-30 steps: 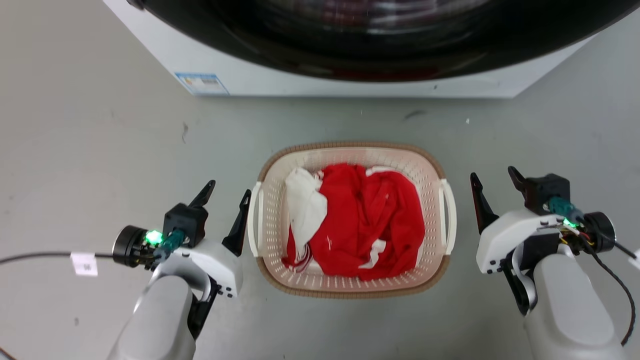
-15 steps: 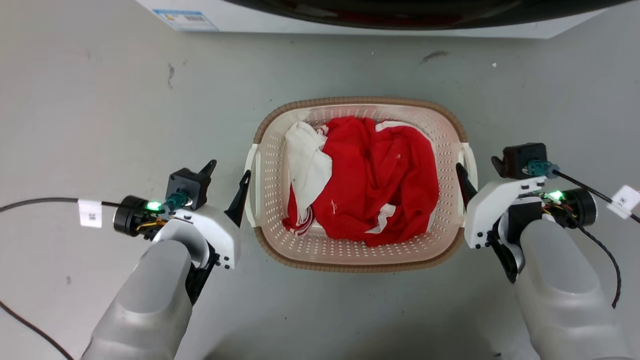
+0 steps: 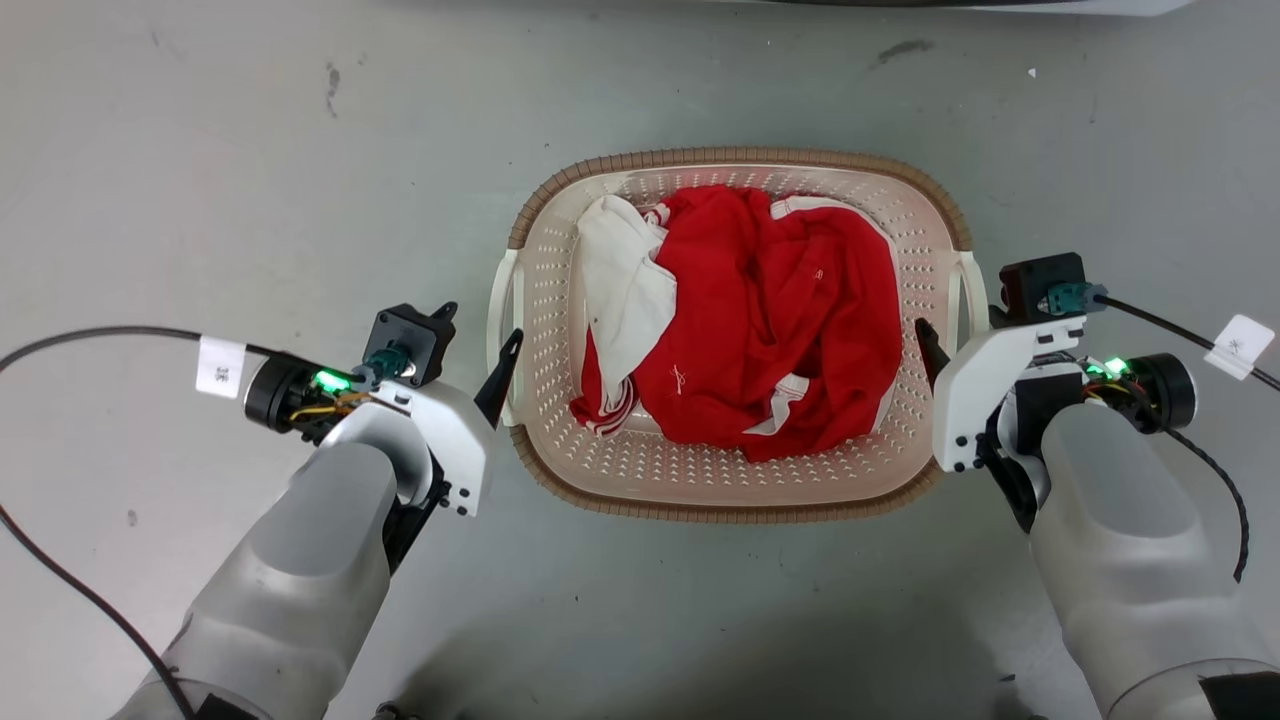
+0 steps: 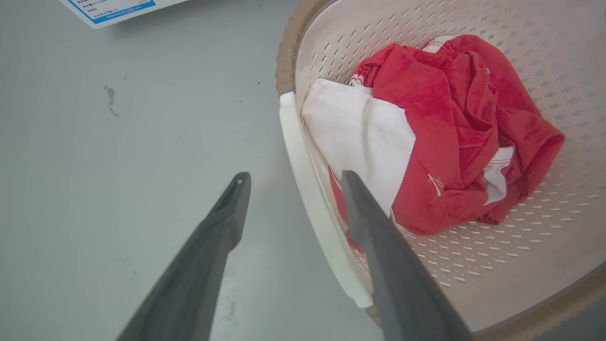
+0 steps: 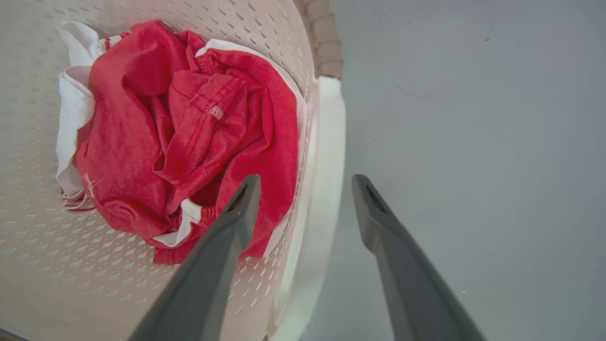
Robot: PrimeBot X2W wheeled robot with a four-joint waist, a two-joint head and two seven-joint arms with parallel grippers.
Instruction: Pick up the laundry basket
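Perf. plastic laundry basket [image 3: 650, 470], brown woven-look rim

You have one basket [image 3: 735, 505] in front of you, with two white side handles: a left handle [image 3: 497, 310] and a right handle [image 3: 972, 290]. Inside it you can count two pieces of cloth, one red cloth [image 3: 770, 320] and one white cloth [image 3: 625, 290]. You have two grippers, the left gripper [image 4: 296, 174] and the right gripper [image 5: 307, 179], each with two dark fingers [image 4: 199, 265], four in all. Two green lights glow, a left light [image 3: 328, 380] and a right light [image 3: 1113, 366]. You also see two white tags, a left tag [image 3: 220, 366] and a right tag [image 3: 1238, 345].
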